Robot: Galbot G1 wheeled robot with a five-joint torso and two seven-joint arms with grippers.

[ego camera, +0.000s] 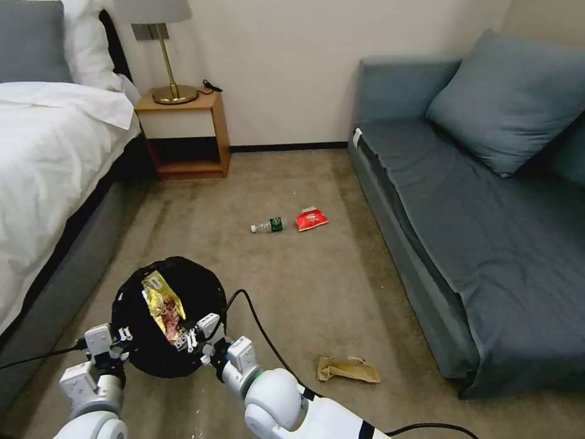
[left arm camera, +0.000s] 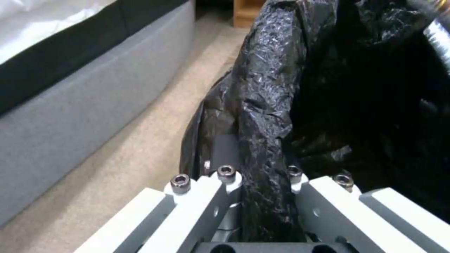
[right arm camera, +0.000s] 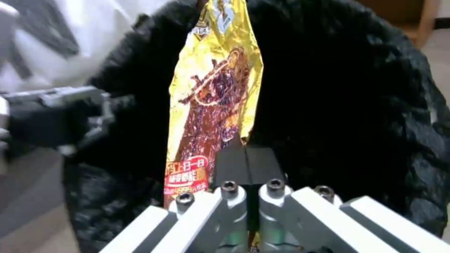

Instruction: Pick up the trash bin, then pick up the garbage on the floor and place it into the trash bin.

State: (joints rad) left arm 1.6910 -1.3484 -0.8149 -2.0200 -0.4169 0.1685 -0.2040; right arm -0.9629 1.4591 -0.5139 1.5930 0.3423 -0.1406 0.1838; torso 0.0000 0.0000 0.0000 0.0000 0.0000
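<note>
A: Why is the trash bin (ego camera: 167,317) pinched at its near rim by the left gripper (ego camera: 116,343)?

B: So it is kept raised under the gold wrapper (ego camera: 163,305), clamped by the right gripper (ego camera: 194,334) above it.

A: And beyond the bin?

B: The paper bag (ego camera: 347,369) lies nearest, the bottle (ego camera: 269,226) and red packet (ego camera: 311,219) farther off.

Both arms are glossy white with rounded joint shells, and the right one has a thin teal ring. Black cables loop off each wrist. The left pincer (ego camera: 122,341) and right pincer (ego camera: 194,334) are white angular linkages with dark hex-socket screws and black pads.
</note>
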